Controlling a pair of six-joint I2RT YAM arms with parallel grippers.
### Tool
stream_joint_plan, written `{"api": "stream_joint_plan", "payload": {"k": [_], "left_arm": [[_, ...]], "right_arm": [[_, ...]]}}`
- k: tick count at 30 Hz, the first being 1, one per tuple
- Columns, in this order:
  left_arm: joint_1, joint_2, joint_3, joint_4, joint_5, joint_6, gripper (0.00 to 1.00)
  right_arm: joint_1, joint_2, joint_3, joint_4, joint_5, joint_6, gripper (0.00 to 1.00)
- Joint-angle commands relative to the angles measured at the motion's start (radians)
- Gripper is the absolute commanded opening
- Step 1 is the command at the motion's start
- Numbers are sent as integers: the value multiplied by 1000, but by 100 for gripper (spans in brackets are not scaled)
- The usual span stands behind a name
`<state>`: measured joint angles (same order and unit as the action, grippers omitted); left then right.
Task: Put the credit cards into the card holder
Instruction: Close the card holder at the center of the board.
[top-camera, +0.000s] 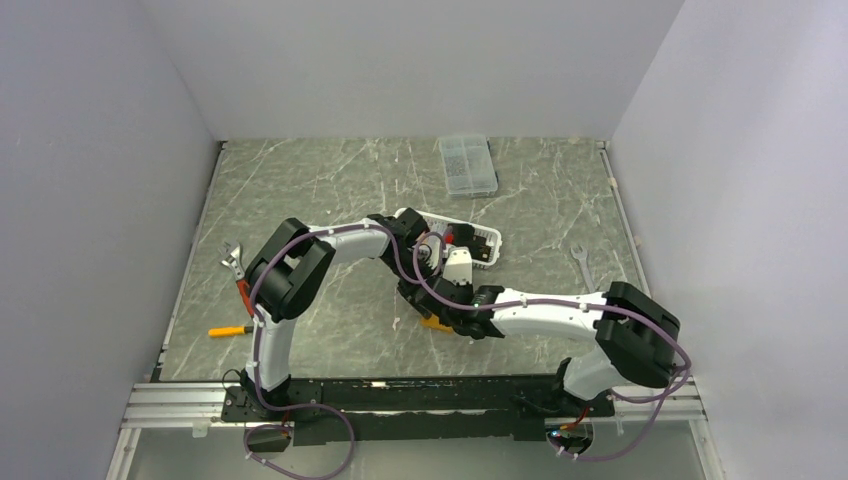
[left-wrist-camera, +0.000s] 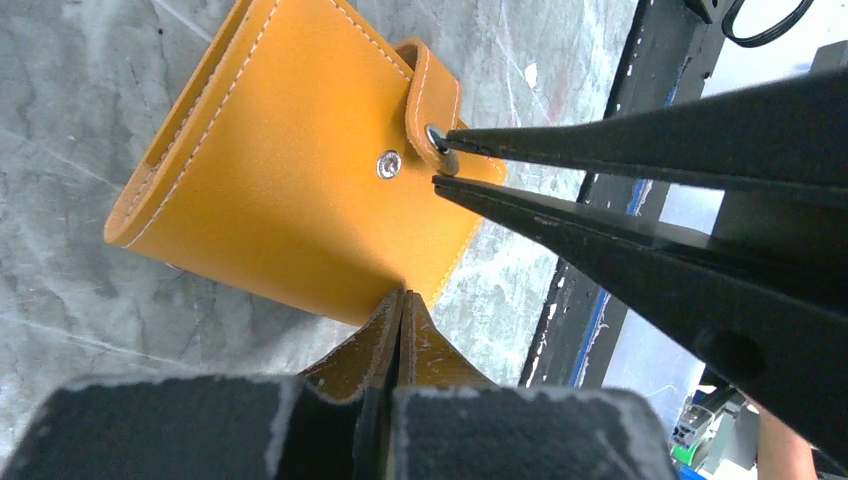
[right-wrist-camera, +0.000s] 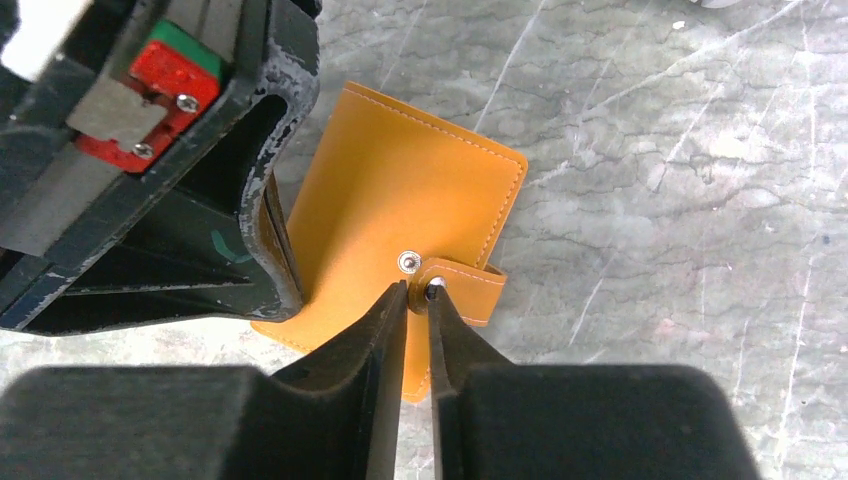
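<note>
Progress is standing at the opening stage. I am reading the table (top-camera: 330, 190) first: both arms are meeting over its middle, just beside the white basket (top-camera: 485, 240). I am finding no credit cards that I can identify in any view, so I am judging none loaded. The card holder (right-wrist-camera: 400, 180) is lying flat on the table between the two grippers, folded over, orange cover up. The left gripper (left-wrist-camera: 402, 296) is holding its fingers pressed together on one edge of the card holder, anchoring it. The right gripper (right-wrist-camera: 418, 288) is setting its fingers narrowly apart around the end of the snap tab (right-wrist-camera: 465, 285); I cannot tell whether they are pinching it. The snap tab is sitting off the cover stud (left-wrist-camera: 388, 163), so unsnapping appears done. Remaining: unfolding the card holder, fetching each card, inserting it.
</note>
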<state>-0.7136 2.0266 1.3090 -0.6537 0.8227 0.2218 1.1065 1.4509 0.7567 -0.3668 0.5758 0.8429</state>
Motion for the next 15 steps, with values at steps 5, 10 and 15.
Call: {"api": "stream_joint_plan", "payload": {"k": [5,10,15], "left_arm": [[-14,25,-13,22,-37,7,2],[-14,23,-14,25,-30,4,2],[-14,25,-14,22,-34,8,2]], "right_arm": [[41,4,75,-25,39,-50,6],[41,-14,57,1,46,-32,0],[33,-61,6,90,27,-35,0]]}}
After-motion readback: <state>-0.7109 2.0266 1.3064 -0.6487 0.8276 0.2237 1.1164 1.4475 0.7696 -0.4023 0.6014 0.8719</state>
